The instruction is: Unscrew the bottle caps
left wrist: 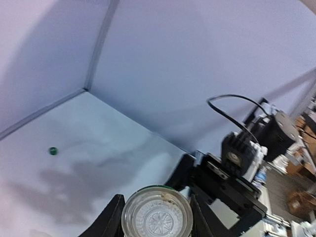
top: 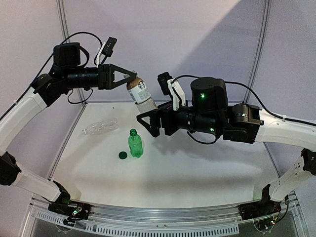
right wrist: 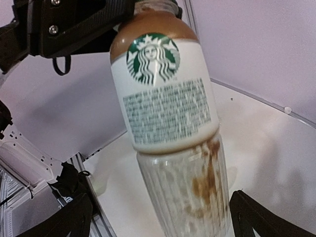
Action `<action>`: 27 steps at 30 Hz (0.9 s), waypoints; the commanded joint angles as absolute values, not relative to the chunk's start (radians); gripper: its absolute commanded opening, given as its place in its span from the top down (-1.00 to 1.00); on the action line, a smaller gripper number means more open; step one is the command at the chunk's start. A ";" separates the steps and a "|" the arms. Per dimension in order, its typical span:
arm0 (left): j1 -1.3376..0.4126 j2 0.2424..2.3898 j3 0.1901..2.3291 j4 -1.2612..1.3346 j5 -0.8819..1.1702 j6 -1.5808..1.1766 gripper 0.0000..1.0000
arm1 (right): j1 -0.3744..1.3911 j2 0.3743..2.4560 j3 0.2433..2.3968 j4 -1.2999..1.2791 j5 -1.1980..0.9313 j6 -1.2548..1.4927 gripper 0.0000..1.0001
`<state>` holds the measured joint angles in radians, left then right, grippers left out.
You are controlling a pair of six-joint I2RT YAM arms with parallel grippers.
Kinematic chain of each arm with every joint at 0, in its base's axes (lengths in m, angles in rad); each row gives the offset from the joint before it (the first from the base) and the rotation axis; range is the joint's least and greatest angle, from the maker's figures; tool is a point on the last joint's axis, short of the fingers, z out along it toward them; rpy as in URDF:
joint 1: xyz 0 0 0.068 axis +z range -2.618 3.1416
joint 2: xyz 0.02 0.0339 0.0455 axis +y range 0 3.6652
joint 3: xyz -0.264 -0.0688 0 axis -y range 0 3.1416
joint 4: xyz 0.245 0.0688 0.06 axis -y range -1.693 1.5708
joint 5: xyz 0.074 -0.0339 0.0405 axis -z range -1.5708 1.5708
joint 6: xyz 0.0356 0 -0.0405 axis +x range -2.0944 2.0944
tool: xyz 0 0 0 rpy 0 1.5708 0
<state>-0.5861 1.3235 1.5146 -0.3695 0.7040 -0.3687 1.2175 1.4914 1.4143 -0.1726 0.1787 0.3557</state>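
- One dark green cap lies at 8 o'clock of the green bottle.
- Your left gripper pinches the labelled bottle aloft; your right gripper is spread around it.
- Its cap: you cannot tell.

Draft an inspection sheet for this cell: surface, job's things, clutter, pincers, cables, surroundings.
Surface: white table, no spills seen.
Job's things: labelled bottle in the air, tilted; green bottle upright; green cap loose beside it; clear bottle on its side.
Clutter: nothing seen.
Pincers: left pincer shut on the labelled bottle's top end; right pincer open, fingers either side of its lower part, not touching.
Cables: black cables loop off both wrists, above the table.
Surroundings: pale walls, grey posts.
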 commanded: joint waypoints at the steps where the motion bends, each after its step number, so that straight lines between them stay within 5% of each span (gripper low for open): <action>1: -0.584 1.298 1.580 -0.493 0.406 -0.266 0.74 | 1.221 1.470 1.409 -0.236 0.284 0.385 -0.98; 12: -0.504 1.232 1.342 -0.491 -0.136 -0.213 0.76 | 1.221 1.388 1.312 -0.221 0.421 0.406 -0.98; 27: -0.462 1.174 0.785 -0.021 -0.330 -0.280 0.81 | 1.222 1.407 1.316 -0.215 0.419 0.413 -0.98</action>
